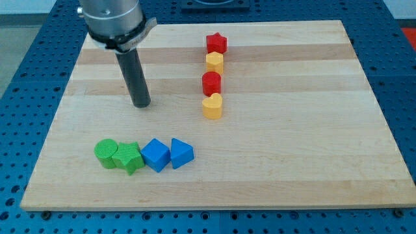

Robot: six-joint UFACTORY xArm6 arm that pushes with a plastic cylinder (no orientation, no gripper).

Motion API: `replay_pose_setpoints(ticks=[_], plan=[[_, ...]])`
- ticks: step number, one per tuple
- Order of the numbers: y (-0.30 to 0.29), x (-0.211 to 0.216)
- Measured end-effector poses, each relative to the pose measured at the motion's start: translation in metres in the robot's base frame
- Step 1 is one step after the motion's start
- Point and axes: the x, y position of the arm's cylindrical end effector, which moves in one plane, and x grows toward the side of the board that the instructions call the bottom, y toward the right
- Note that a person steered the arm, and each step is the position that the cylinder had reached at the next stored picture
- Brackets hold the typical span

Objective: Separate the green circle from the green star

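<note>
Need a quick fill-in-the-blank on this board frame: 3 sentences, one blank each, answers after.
1. The green circle touches the green ____ on its right side in the view.
2. My tip sits toward the view's ____ from the green blocks, touching none.
3. The column at the view's top alternates red and ____ blocks.

Answers: star; top; yellow

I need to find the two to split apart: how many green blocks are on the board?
2, touching, near the view's bottom left: the green circle, and the green star just right of it. None seem hidden.
</note>
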Motion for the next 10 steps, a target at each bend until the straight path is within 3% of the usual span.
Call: replay_pose_setpoints(ticks=[4, 5, 6, 8, 10], plan=[[-0.142, 0.023], [-0.163, 0.058], [-0.164, 0.061], [-0.075, 0.171], [-0.018, 0.183]])
